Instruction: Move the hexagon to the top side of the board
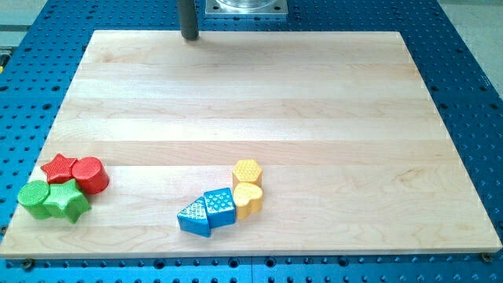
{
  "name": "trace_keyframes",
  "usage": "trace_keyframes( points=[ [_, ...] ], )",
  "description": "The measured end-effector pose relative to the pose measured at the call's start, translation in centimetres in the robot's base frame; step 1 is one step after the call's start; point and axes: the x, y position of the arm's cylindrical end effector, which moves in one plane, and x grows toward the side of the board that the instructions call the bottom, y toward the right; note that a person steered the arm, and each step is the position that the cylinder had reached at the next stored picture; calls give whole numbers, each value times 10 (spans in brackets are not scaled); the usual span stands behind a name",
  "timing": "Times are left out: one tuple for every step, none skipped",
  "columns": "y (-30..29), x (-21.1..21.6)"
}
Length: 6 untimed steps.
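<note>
The yellow hexagon (247, 171) stands at the lower middle of the wooden board (251, 94). A yellow heart (248, 200) touches it just below. A blue cube (219, 207) and a blue triangle (194, 217) lie to the heart's left, in a touching row. My tip (189, 37) is at the board's top edge, left of centre, far above the hexagon and apart from every block.
At the lower left sits a tight cluster: a red star (60, 167), a red cylinder (89, 174), a green cylinder (34, 198) and a green star (67, 201). A metal mount (245, 7) shows at the view's top. Blue perforated table surrounds the board.
</note>
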Motion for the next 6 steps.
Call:
trace_keyframes(
  points=[
    [1,-1],
    [2,-1],
    [3,2],
    [5,19],
    [24,62],
    [64,85]
  ],
)
